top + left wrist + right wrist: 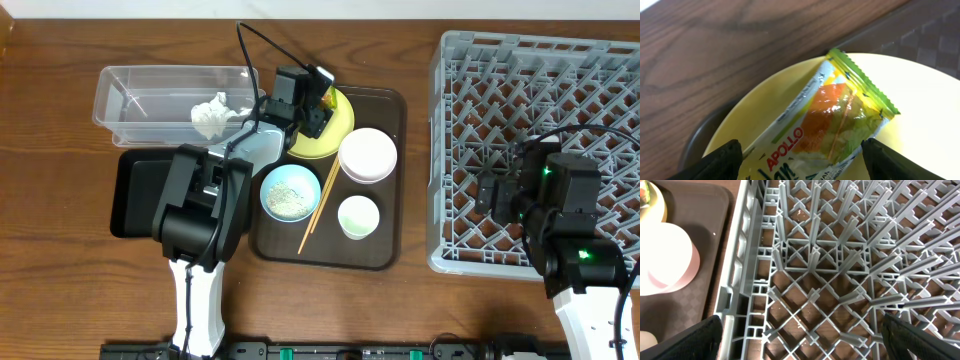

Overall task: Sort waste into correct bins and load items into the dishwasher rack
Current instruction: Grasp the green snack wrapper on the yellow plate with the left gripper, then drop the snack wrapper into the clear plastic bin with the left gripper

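Step in hand: waste sorting, wrapper pickup. The snack wrapper point(835, 115) lies on the yellow plate point(920, 100), centre of the wrist view, between the spread fingers of the left pincer point(802, 167), not yet gripped. Next move, likely: lower, close, carry to the clear tub point(150, 85), upper left. The right pincer point(800, 340) hangs open above the rack point(840, 255).

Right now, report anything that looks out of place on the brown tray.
A crinkled snack wrapper lies on the yellow plate, waste among dishes. Rice scraps sit in the light blue bowl. The chopsticks lie slanted on the tray beside that bowl.
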Controlling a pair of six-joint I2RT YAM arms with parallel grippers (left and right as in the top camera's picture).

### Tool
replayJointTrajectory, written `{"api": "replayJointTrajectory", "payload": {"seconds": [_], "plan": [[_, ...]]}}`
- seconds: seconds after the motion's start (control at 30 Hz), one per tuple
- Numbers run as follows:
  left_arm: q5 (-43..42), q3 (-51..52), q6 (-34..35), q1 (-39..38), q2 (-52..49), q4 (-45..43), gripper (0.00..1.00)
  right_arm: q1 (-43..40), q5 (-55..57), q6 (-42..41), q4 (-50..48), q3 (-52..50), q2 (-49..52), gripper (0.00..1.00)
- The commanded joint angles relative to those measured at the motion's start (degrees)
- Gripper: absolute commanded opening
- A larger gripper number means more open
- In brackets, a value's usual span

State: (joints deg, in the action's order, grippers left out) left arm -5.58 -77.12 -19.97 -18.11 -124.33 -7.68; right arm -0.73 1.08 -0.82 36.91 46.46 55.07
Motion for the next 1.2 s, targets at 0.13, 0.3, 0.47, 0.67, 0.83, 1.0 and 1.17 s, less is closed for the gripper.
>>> {"api": "replayJointTrajectory", "payload": {"seconds": [0.13,0.3,0.47,0.67,0.83,1.0,1.17], "plan": [[0.83,-0.17,-0.94,0.07,-0.9,4.55,0.72,-0.59,0.39,-0.39,0.13,1.31,0.02,0.99],[0.63,-0.15,-0.76,-0.15,-0.87,11.43,0.54,-0.59,0.39,-0.39,0.15,1.31,0.02,0.99],[0.61,-0.15,-0.7,-0.22,0.11,15.04,0.24,-0.59,0.39,-0.39,0.15,1.31,0.02,0.99],[0.63,-0.15,5.6,-0.24,4.7,16.79,0.06,-0.59,0.39,-0.39,0.22,1.31,0.02,0.99],[0.63,-0.15,10.91,-0.24,12.13,20.7,0.06,-0.59,0.39,-0.39,0.2,1.31,0.02,0.99],[0.68,-0.15,12.41,0.0,21.35,25.9,0.06,-0.59,0.39,-0.39,0.2,1.31,0.02,0.99],[1.77,-0.15,14.84,2.6,28.76,29.55,0.06,-0.59,0.39,-0.39,0.15,1.31,0.02,0.99]]}}
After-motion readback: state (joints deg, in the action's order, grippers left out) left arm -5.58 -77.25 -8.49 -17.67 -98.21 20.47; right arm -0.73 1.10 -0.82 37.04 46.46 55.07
